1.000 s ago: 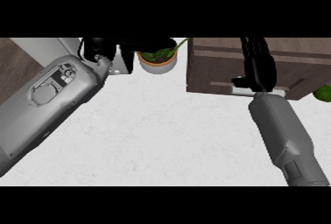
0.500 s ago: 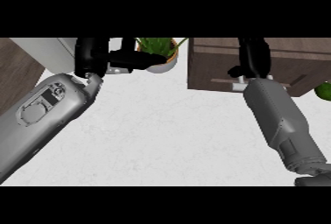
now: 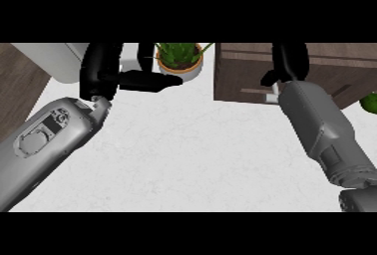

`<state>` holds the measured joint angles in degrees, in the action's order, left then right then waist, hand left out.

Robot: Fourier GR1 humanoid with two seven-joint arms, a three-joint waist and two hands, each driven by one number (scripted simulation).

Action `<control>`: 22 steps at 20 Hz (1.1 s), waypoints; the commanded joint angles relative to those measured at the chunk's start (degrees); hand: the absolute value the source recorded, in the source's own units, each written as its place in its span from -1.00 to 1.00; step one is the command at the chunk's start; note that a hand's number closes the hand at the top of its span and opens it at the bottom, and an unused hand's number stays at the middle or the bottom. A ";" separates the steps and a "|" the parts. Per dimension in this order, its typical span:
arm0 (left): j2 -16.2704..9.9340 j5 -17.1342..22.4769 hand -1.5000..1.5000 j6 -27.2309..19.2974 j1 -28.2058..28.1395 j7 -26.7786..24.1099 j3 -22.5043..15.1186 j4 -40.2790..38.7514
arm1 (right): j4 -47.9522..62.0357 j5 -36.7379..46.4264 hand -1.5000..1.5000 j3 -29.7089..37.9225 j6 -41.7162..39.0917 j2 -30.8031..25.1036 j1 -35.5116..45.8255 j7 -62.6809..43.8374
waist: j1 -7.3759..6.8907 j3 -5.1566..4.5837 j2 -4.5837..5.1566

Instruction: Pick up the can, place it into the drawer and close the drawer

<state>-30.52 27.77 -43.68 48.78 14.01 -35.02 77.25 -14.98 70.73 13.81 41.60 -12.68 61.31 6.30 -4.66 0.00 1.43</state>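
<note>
Pale grey-white counter top (image 3: 199, 149): matt, faintly mottled like stone. Dark brown wooden drawer unit (image 3: 243, 69): visible grain, dull finish, with a small pale metal-looking handle (image 3: 259, 92). Brown wood-look floor strip (image 3: 18, 74) at left, matt. Two grey forearms (image 3: 324, 134): smooth plastic-like shells with soft sheen. Black left hand (image 3: 110, 74) and black right hand (image 3: 289, 62): smooth, slightly glossy. Small white-and-tan plant pot (image 3: 182, 67): smooth, ceramic look.

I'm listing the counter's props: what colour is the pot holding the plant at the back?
The pot is white with an orange-tan rim, seen in the head view.
</note>
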 commanded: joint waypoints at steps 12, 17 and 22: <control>-0.69 -0.79 -1.00 -0.23 -4.95 -0.52 1.44 3.41 | -3.18 -20.16 -1.00 15.99 -5.59 5.78 5.75 16.93 | 0.16 0.26 0.02; -2.59 -0.74 -1.00 0.82 -6.92 -0.89 2.79 3.95 | -4.05 -28.93 -1.00 22.86 -13.11 6.46 7.21 21.09 | 1.24 0.24 -0.56; -3.25 -0.75 -1.00 2.21 -9.95 -2.39 5.09 5.17 | -2.96 -31.77 -1.00 24.91 -15.90 5.58 8.06 21.47 | 1.89 0.07 -0.63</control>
<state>-32.79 26.66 -42.72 40.33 11.81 -31.73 81.51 -17.26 43.85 35.20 27.48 -7.43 66.55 27.68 -2.55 0.35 1.32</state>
